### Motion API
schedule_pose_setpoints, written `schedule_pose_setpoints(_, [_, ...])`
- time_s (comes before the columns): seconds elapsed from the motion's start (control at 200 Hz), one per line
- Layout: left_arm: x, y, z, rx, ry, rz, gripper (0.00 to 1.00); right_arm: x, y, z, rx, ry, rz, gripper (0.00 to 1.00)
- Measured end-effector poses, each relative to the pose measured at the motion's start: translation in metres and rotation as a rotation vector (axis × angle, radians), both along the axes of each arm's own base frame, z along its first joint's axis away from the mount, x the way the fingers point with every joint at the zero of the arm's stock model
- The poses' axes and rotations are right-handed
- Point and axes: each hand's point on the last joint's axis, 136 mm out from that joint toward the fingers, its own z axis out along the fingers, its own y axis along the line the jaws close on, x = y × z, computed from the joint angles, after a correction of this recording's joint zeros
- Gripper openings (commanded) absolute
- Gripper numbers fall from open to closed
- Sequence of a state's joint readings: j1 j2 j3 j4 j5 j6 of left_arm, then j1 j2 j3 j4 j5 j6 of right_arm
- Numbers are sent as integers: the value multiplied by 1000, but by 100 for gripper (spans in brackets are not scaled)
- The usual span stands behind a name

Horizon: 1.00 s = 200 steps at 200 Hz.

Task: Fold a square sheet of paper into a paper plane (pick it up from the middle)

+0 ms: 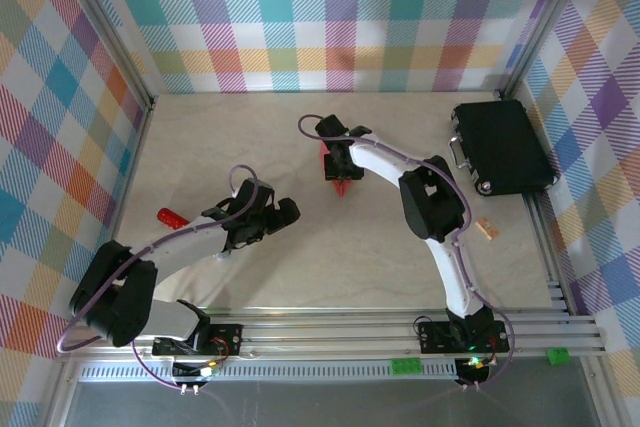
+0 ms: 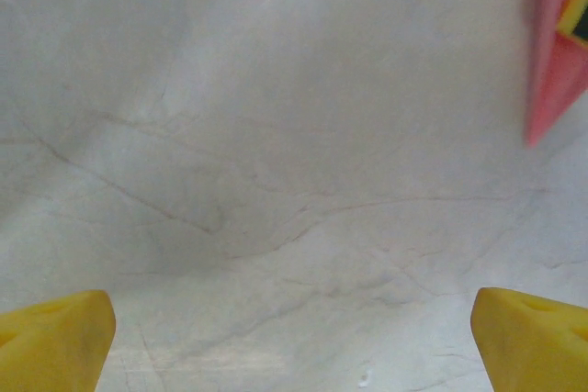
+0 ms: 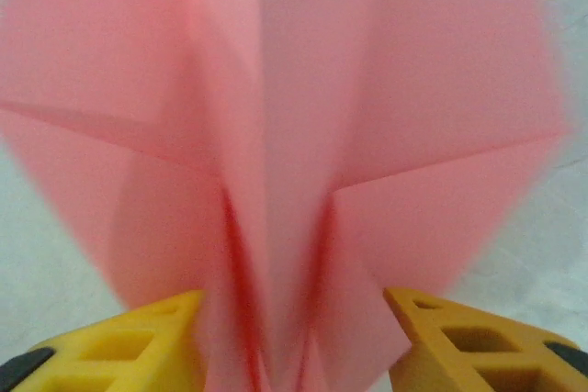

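I'm hovering the left gripper (image 1: 275, 215) over bare table (image 2: 276, 135), jaws spread wide and holding nothing, probably to stay clear of the fold. I'm working the right gripper (image 3: 294, 337) around the paper plane (image 3: 294, 135) mid-table. Its folded layers are sitting between the fingers, likely for creasing the centre ridge. Can't tell if it's pinching or loose.

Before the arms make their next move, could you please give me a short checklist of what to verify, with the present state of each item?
1. paper plane sits between the fingers of the right gripper: ok.
2. right gripper firmly closed on it: cannot tell.
3. left gripper open and holding nothing: ok.
4. Folds even on both sides: cannot tell, the close view is blurred.
5. black case well apart from the plane: ok.
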<state>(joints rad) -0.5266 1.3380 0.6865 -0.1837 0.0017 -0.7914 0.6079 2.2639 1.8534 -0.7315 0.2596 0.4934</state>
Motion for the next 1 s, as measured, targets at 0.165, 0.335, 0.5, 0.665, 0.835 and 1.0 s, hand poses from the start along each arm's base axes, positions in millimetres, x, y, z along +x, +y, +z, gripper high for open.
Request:
schedule_pose_setpoints(0.165, [12,6,41,13,-105,25,99,3,2,68,89,-101,1,65])
schedule_pose_setpoints(0.335, [21,31,80,88,-228,78,100,-12,-23,141,167,-234,-33,76])
schedule_pose_setpoints(0.5, [27,69,116,204,-369,161,100,-35,-89,165,141,-345,-140,93])
schedule_pose_setpoints(0.665, [33,111,133,302,-486,271,100,-66,-163,155,37,-435,-254,99])
schedule_pose_setpoints(0.835, [27,137,94,443,-493,274,100,-93,-231,132,-50,-489,-357,99])
schedule_pose_setpoints(1.0, [26,155,76,556,-504,254,100,-119,-278,101,-107,-567,-396,99])
